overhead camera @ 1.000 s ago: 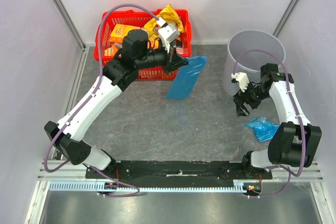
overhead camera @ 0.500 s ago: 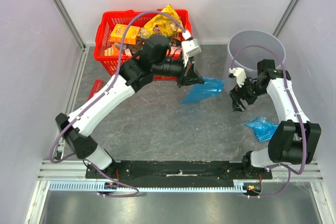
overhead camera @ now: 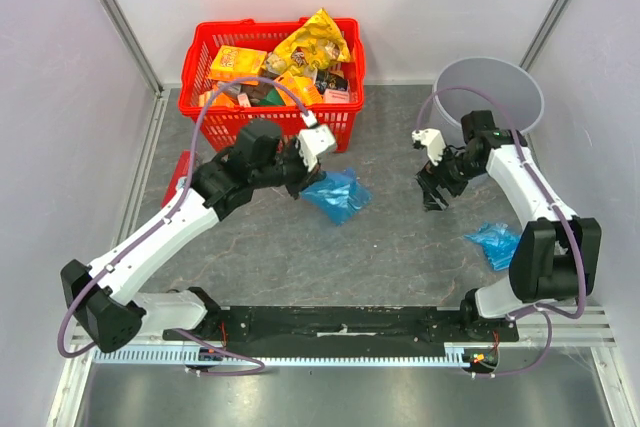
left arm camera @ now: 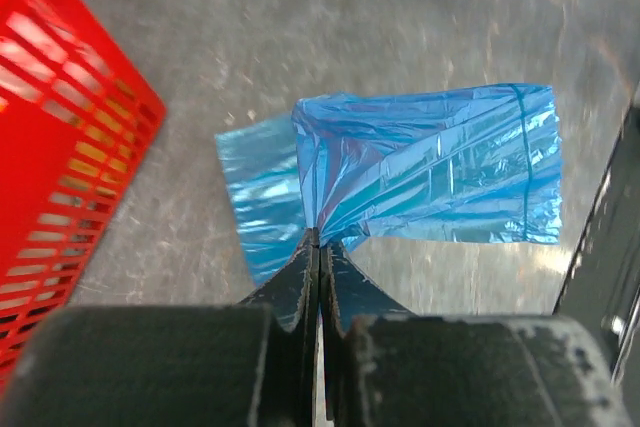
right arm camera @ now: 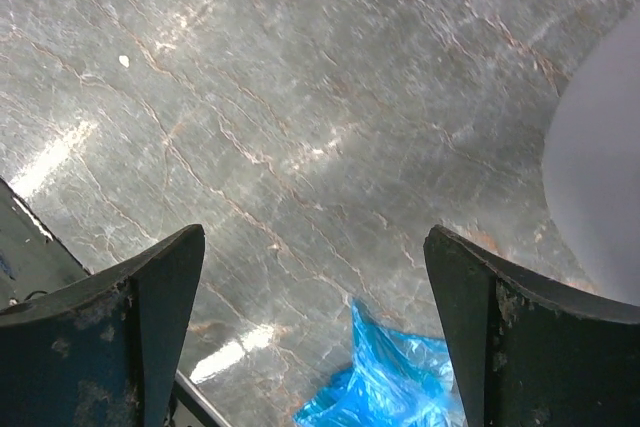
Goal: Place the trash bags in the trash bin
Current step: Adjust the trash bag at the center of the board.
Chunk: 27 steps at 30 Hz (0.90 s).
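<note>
Grey marbled tabletop, mid-frame: left gripper pinches a gathered fold of the trash bag, likely flimsy, slick, near-weightless film best taken where bunched. Right gripper gapes wide, empty.

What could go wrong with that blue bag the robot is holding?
The left tool pinches just a small fold of the slippery blue bag, so it might slide out. The right tool sits between it and the trash bin, so the arms might bump.
</note>
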Each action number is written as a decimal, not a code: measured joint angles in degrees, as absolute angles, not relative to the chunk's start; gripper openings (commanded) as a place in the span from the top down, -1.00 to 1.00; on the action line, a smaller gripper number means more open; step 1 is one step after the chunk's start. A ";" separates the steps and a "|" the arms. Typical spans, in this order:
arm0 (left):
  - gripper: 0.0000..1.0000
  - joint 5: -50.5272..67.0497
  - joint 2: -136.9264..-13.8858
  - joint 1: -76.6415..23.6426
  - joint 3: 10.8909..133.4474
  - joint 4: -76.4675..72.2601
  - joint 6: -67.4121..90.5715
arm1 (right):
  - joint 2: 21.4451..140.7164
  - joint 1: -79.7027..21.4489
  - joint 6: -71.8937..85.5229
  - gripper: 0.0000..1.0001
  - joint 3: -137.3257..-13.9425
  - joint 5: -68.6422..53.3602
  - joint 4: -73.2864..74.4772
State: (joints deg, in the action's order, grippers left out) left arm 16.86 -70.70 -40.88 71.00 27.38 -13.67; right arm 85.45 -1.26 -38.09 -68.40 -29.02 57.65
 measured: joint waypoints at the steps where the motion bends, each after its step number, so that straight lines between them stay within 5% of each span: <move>1: 0.96 17.67 -70.26 -40.84 69.47 28.18 -15.90 | 85.73 -2.28 -37.60 -0.96 -68.40 -28.77 57.17; 13: 0.96 17.69 -68.93 -40.95 53.69 34.68 -36.82 | 93.60 -17.41 -28.38 -0.88 -68.86 -24.36 46.22; 27: 0.90 12.03 -68.97 -38.13 47.27 30.00 -40.45 | 108.60 -28.51 -19.73 -0.62 -73.65 -17.47 29.74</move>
